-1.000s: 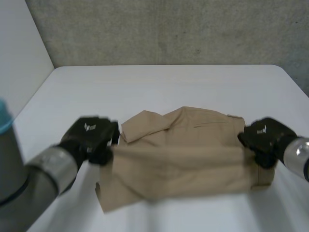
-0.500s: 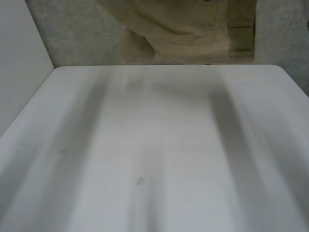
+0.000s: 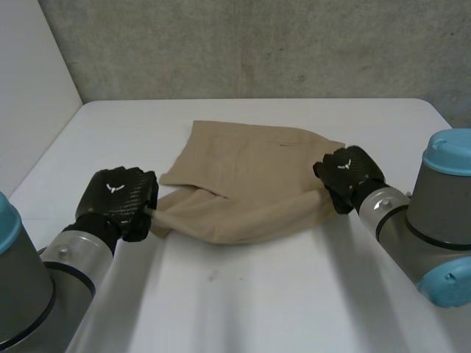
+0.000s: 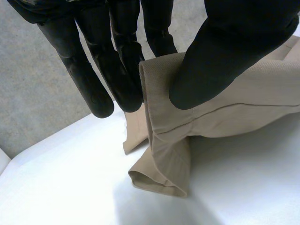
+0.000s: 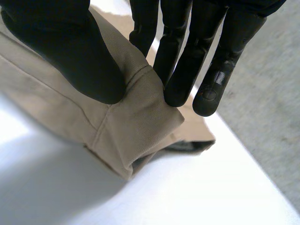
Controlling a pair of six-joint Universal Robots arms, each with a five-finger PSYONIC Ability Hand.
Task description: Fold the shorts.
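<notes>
I see a white table (image 3: pixel 250 309) with a matte top. Its far edge runs straight and its far right corner is rounded. A rough grey concrete wall (image 3: pixel 257 44) stands directly behind the far edge. A plain white upright panel (image 3: pixel 29 103) borders the table's left side and meets the wall at the far left corner.

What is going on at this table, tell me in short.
A two-armed robot is folding a pair of tan shorts on a white table. The left hand pinches the cloth between thumb and fingers at one end, and the right hand pinches it the same way at the opposite end. The shorts hang between the hands, doubled over and loosely bunched at the near edge, so the fold is not yet neat.
</notes>
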